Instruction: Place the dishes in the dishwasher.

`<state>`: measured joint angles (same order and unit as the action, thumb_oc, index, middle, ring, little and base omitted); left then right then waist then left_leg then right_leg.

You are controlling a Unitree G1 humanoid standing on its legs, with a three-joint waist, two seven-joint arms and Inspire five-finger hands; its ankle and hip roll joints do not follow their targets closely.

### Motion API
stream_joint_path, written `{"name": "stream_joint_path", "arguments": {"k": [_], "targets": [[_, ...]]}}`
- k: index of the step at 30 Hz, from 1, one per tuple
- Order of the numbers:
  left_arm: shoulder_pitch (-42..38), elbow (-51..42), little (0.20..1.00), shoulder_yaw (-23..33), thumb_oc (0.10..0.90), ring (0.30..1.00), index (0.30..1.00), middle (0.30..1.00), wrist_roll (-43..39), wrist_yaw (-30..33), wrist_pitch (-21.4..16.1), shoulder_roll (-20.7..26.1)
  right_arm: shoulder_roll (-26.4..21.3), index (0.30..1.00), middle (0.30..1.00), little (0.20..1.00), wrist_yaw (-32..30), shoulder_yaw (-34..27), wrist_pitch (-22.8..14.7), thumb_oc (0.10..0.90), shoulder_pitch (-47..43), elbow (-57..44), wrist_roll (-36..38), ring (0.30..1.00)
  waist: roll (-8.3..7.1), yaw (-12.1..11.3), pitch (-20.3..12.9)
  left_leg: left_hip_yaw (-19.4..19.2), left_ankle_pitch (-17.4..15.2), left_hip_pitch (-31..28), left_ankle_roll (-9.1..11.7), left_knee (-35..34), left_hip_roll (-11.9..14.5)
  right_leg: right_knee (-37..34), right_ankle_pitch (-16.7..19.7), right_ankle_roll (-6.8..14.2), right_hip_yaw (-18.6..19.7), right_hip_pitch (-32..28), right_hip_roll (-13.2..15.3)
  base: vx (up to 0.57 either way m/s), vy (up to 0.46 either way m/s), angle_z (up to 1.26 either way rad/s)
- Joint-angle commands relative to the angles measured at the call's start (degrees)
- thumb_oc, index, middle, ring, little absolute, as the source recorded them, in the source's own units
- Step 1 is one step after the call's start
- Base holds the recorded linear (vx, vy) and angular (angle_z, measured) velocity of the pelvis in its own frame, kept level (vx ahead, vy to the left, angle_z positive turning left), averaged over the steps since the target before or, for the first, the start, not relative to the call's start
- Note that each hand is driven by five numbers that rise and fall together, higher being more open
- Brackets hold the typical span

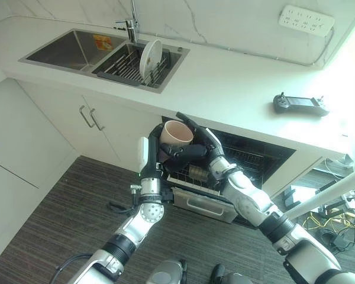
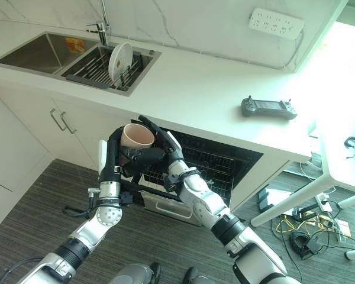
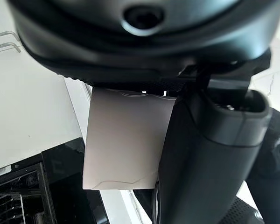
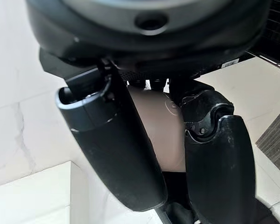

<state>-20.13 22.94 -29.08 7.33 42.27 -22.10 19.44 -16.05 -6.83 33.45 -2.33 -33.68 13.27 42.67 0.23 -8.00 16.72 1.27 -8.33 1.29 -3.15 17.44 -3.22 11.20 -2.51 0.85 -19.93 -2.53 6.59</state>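
A beige cup is held in the air just above the open dishwasher, mouth tilted up. My left hand reaches up from below and is curled round the cup's lower part. My right hand comes in from the right, its fingers still spread open around the cup. In the left wrist view the cup's pale wall shows beside the thumb. Between two dark fingers in the right wrist view sits the cup. The dishwasher's lower rack is pulled out under the hands. A white plate stands upright in the sink's drying rack.
A double steel sink with a tap is set in the white counter at the back left. A black hand controller lies on the counter at the right. White cabinet doors with handles stand to the left of the dishwasher. A white table leg and cables stand at the right.
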Motion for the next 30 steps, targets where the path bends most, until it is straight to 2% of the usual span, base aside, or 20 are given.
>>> {"name": "stream_joint_path", "arguments": {"k": [1,2,7,8,13,28,30], "targets": [[-6.2,-8.2,0.3,-14.0,0.4,0.3,0.3,0.3,11.0,-5.0,-8.8,-5.2,9.9,0.9,0.9,0.9,6.2,0.5,-8.5,0.8,-15.7,-10.5,-5.9,0.9,-1.76,0.4,-1.5,-3.6,-6.8,-1.6,1.7,-0.3,4.5,6.0,-11.6,2.6,4.8,-0.8,2.1,-0.01,-0.008,-0.06],[-6.6,-8.2,0.3,-14.5,0.4,0.3,0.3,0.3,10.5,-5.7,-9.5,-5.1,9.1,0.9,0.9,0.9,7.7,0.8,-7.5,0.8,-16.3,-11.2,-3.5,0.9,-1.75,0.5,-1.5,-3.6,-6.9,-1.6,1.8,-0.3,4.5,6.0,-11.6,2.7,4.8,-0.7,2.1,-0.02,-0.004,-0.08],[-7.4,-8.6,0.3,-14.8,0.4,0.3,0.3,0.3,10.0,-4.8,-9.6,-4.8,9.3,0.9,0.9,0.9,6.8,2.2,-4.8,0.8,-16.2,-11.1,1.7,0.9,-1.69,0.3,-1.6,-3.3,-6.8,-1.5,1.8,-0.3,4.4,6.0,-11.7,2.7,4.7,-0.9,2.2,0.0,0.001,-0.02],[-7.3,-8.5,0.3,-14.8,0.4,0.3,0.3,0.3,10.6,-4.5,-10.5,-5.0,9.9,0.3,0.3,0.3,7.3,2.3,-3.9,0.4,-16.1,-10.0,1.4,0.3,-1.7,0.2,-1.5,-3.2,-6.7,-1.4,1.8,-0.3,4.4,6.0,-11.7,2.7,4.5,-0.9,2.3,0.0,0.0,0.0],[-7.1,-8.4,0.3,-14.6,0.4,0.3,0.3,0.3,11.0,-3.7,-12.0,-4.8,10.7,0.3,0.3,0.3,7.8,2.7,-4.4,0.4,-15.6,-8.1,2.6,0.3,-1.68,-0.2,-1.5,-3.0,-6.5,-1.3,1.9,-0.3,4.3,6.0,-11.6,2.6,4.3,-0.9,2.3,0.0,0.0,0.0],[-7.6,-9.0,0.3,-14.6,0.4,0.3,0.3,0.3,11.6,-3.2,-10.9,-5.0,10.7,0.3,0.3,0.3,7.2,2.0,-6.6,0.4,-15.9,-8.3,2.0,0.3,-1.85,-0.2,-1.4,-2.9,-6.4,-1.2,1.9,-0.3,4.3,6.0,-11.5,2.7,4.2,-0.8,2.3,0.0,0.0,0.0],[-7.5,-9.0,0.488,-14.5,0.525,0.488,0.488,0.488,11.7,-3.1,-10.7,-5.0,10.6,0.3,0.3,0.3,6.1,1.7,-6.5,0.4,-15.9,-8.4,1.8,0.3,-1.86,-0.2,-1.3,-2.9,-6.4,-1.2,1.9,-0.3,4.3,6.0,-11.4,2.7,4.2,-0.8,2.3,0.0,0.0,0.0]]}}
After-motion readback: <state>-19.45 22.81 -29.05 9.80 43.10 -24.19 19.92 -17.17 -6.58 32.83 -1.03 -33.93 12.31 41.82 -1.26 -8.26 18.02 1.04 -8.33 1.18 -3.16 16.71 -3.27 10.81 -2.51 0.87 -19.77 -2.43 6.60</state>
